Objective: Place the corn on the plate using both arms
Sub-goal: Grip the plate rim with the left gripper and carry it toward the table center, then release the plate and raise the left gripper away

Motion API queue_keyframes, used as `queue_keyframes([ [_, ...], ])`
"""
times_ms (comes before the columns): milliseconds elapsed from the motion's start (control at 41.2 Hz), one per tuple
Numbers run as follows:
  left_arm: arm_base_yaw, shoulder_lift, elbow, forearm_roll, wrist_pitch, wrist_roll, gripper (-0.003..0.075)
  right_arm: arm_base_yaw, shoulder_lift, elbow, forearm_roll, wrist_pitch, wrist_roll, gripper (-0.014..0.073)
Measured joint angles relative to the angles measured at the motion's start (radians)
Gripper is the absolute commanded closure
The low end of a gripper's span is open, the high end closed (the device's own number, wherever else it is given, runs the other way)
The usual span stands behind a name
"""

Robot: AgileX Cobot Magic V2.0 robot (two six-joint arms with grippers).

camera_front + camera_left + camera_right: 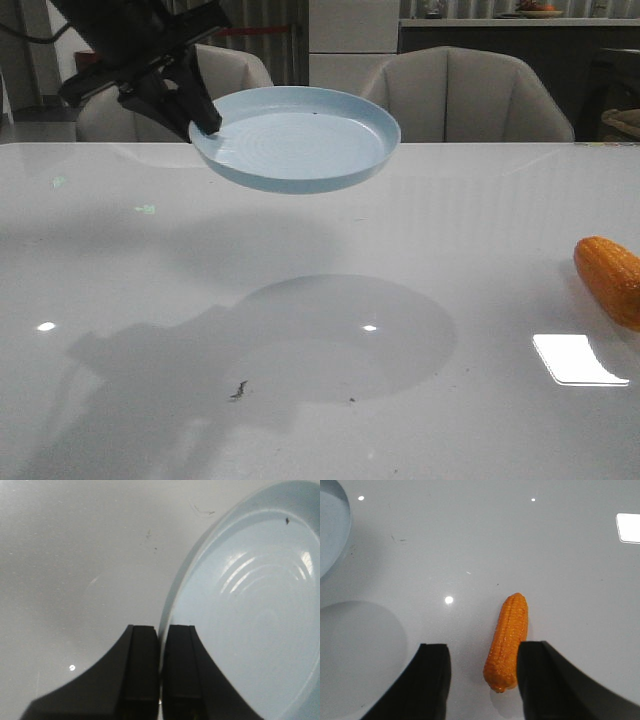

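My left gripper (pixel 205 122) is shut on the rim of the pale blue plate (pixel 296 138) and holds it in the air, well above the table, at the back left. In the left wrist view the two black fingers (pixel 142 670) pinch the plate's edge (pixel 167 610). The orange corn (pixel 610 279) lies on the table at the far right. In the right wrist view my right gripper (pixel 482 665) is open well above the table, and the corn (pixel 508 640) lies between its fingers, close to one of them. The plate's edge (pixel 332 530) shows there too.
The white glossy table (pixel 300 400) carries the plate's round shadow (pixel 340 340) at its middle and a few small dark specks (pixel 238 390). Beige chairs (pixel 470 95) stand behind the far edge.
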State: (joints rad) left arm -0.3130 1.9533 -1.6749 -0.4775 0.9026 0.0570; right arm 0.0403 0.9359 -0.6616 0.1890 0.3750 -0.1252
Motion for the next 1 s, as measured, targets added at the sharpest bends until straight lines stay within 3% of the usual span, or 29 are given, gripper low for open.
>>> queue_keyframes([
  [510, -0.090, 0.195, 0.000, 0.011, 0.094, 0.000, 0.0601, 0.000, 0.000, 0.000, 0.000, 0.000, 0.000, 0.0169],
  [631, -0.096, 0.212, 0.000, 0.037, 0.100, 0.000, 0.0500, 0.000, 0.000, 0.000, 0.000, 0.000, 0.000, 0.0169],
  [801, -0.097, 0.222, 0.000, 0.069, 0.104, 0.000, 0.0277, 0.000, 0.000, 0.000, 0.000, 0.000, 0.000, 0.0169],
  [996, -0.097, 0.223, -0.062, 0.094, 0.138, 0.000, 0.0247, 0.000, 0.000, 0.000, 0.000, 0.000, 0.000, 0.0169],
])
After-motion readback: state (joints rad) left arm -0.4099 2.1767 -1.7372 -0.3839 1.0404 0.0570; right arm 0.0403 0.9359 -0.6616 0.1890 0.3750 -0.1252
